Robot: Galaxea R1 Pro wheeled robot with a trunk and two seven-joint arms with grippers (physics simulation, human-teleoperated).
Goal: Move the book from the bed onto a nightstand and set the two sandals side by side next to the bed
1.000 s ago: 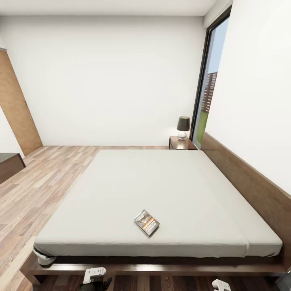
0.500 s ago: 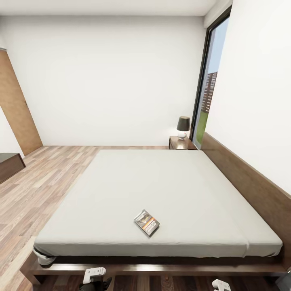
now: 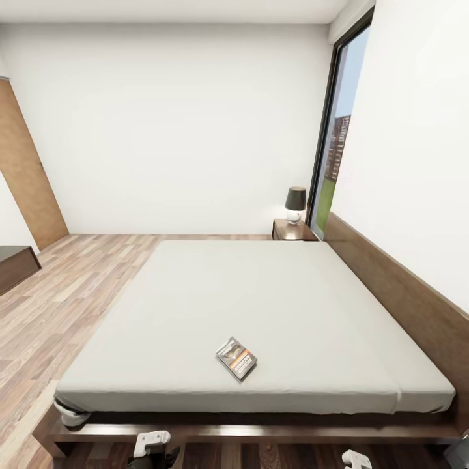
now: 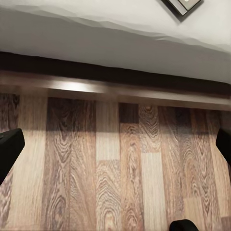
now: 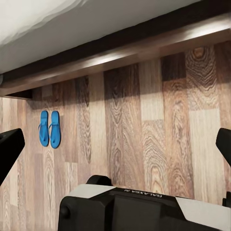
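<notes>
Standing at the long near side of the bed (image 3: 260,293), the robot faces across the mattress toward the far wall. The book (image 3: 236,358) lies flat on the mattress, close to the near edge and roughly midway along it, turned at an angle to that edge, cover up. A corner of it also shows at the mattress edge in the left wrist view.

The nightstand (image 3: 293,230) stands at the far corner of the bed beside the headboard, a lamp (image 3: 295,204) on its top. It is well apart from the book.

The two sandals (image 5: 49,128) lie on the wood floor (image 5: 144,144), side by side and parallel, near the bed frame.

Left gripper (image 4: 115,149) hangs low over the floor beside the frame, fingers spread wide, nothing between them. Right gripper (image 5: 115,149) likewise: fingers spread, empty.

Assessment of the book: thin, light paperback, likely to flex if pinched at one corner. Lying flat on a soft mattress, it offers no raised edge; the mattress should yield enough for a finger to press under. Best hold, in my judgement, is across the spine side or a short edge, fingers closing on cover and back together. The glossy cover may slip under a light pinch.
</notes>
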